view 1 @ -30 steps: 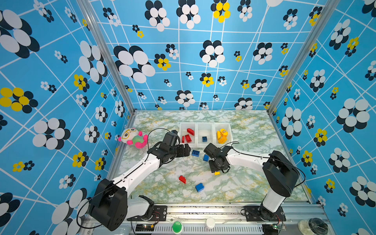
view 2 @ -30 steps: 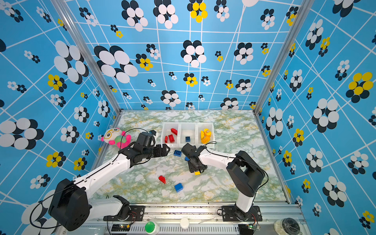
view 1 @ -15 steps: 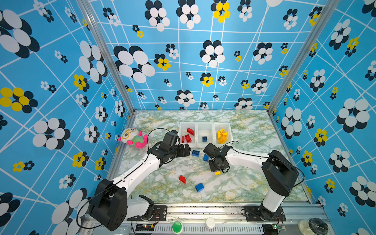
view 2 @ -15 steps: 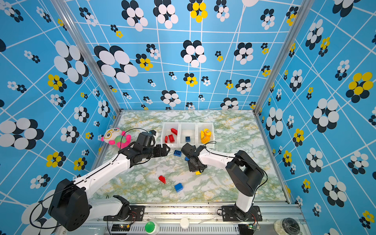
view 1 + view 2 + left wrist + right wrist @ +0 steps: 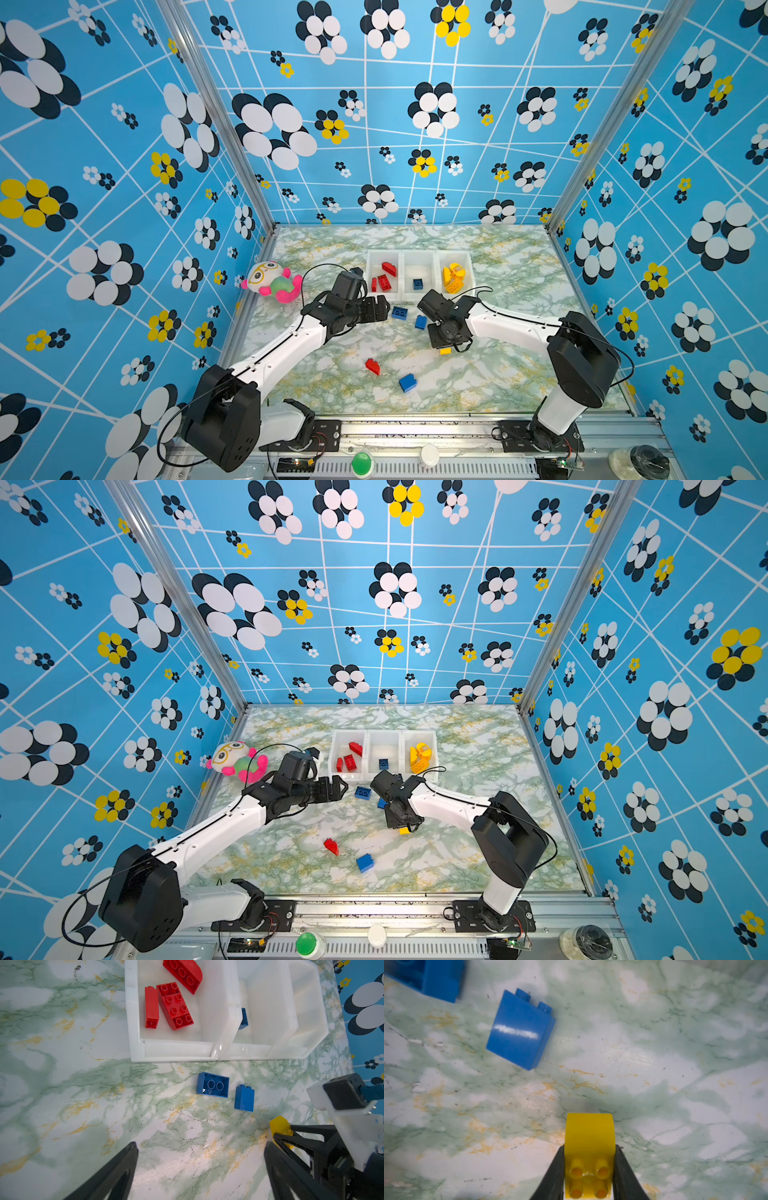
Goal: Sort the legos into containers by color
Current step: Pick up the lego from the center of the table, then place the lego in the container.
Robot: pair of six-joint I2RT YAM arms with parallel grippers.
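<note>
The yellow brick (image 5: pixel 589 1147), low and centre in the right wrist view, sits pinched between the right gripper (image 5: pixel 588 1169) jaws at its flat sides by the studs. It looks light, rigid and glossy, so likely slippery. The left gripper (image 5: pixel 199 1159) gapes empty near two blue bricks (image 5: pixel 213 1084).

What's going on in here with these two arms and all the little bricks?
Two robot arms are sorting bricks by color into three white bins. The right gripper has closed on a yellow brick down at the table. The left gripper hovers open near two loose blue bricks. A red brick and another blue one still lie loose on the table.
</note>
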